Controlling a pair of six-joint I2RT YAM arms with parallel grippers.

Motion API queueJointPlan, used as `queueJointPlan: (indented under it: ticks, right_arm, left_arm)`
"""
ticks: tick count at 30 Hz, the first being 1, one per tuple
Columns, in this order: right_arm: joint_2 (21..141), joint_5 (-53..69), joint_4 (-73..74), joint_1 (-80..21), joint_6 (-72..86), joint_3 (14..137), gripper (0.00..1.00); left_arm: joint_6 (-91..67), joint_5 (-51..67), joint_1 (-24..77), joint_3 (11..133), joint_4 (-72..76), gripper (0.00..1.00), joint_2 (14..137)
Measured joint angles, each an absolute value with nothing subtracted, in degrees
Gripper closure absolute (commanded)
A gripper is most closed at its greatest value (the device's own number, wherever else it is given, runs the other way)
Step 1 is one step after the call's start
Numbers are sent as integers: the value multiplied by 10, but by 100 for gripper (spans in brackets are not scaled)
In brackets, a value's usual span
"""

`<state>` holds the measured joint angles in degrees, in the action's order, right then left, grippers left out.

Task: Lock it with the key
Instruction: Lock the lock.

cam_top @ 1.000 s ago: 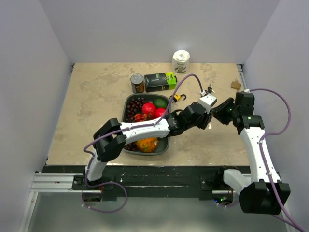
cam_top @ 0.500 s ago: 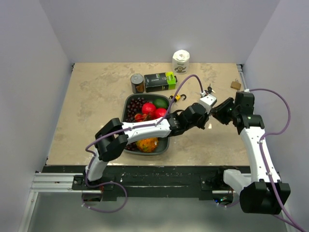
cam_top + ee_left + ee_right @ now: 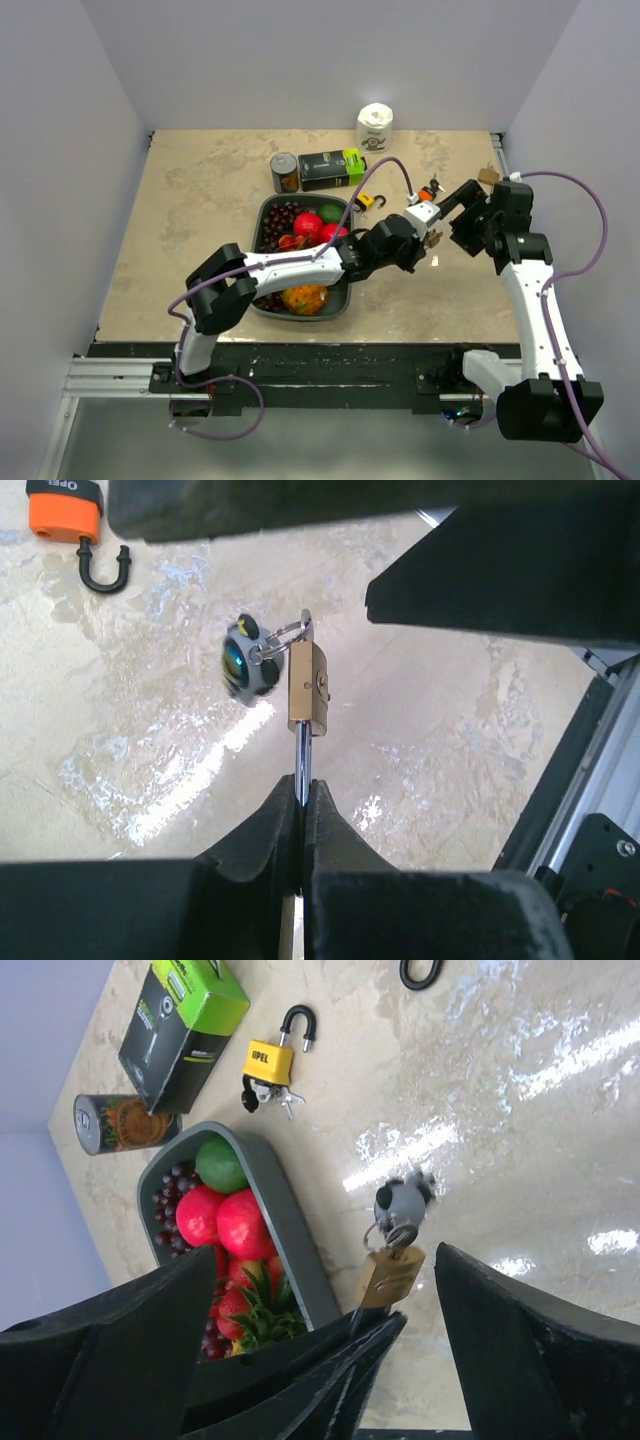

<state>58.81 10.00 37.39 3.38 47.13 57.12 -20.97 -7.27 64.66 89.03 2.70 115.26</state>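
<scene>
Brass padlock (image 3: 307,688), gripped by left tool (image 3: 301,786)

Small brass padlock (image 3: 307,688) with a rectangular body, in the air above the worktop (image 3: 150,750), over its right half. Steel shackle (image 3: 301,765) pinched between the left fingers (image 3: 262,830). The body sticks straight out past them, keyhole end farthest away. Key ring (image 3: 283,638) at that far end, round grey-and-black fob (image 3: 243,662) hanging beside the body. Key seated in keyhole: can't tell. Shackle latched or open: hidden.

Padlock (image 3: 307,688) shackle's end hidden inside left gripper (image 3: 303,786)
</scene>
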Motion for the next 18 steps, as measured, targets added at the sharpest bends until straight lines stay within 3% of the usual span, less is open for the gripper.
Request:
queueJointPlan:
  ticks: [10,18]
  right_arm:
    - [565,139,360,47,339,609,1]
    - [540,326,298,66,238,621,3]
  left_arm:
    - [-175,99,587,832,18,100,1053]
    - [-27,281,500,819,-120,100,950]
